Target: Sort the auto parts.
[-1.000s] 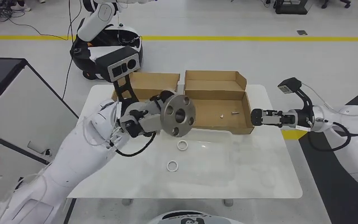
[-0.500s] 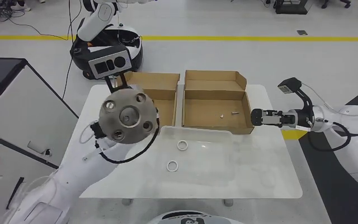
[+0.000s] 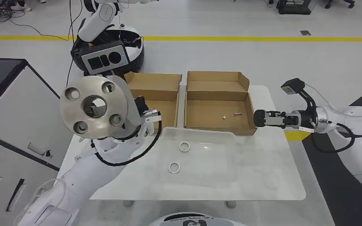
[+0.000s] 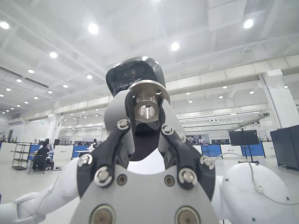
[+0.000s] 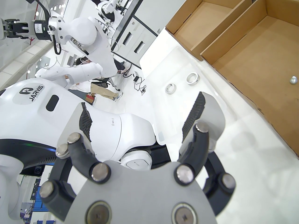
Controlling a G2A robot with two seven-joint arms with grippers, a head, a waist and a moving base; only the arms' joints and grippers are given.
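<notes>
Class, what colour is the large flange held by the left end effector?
Silver-grey metal. The flange shows best in the top view.

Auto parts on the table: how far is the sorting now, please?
Done: two small parts lie in the right cardboard box. In hand: the left gripper holds a metal flange, raised high over the table's left side. Left: two metal rings wait in the white tray; the right gripper is open and holds nothing.
</notes>
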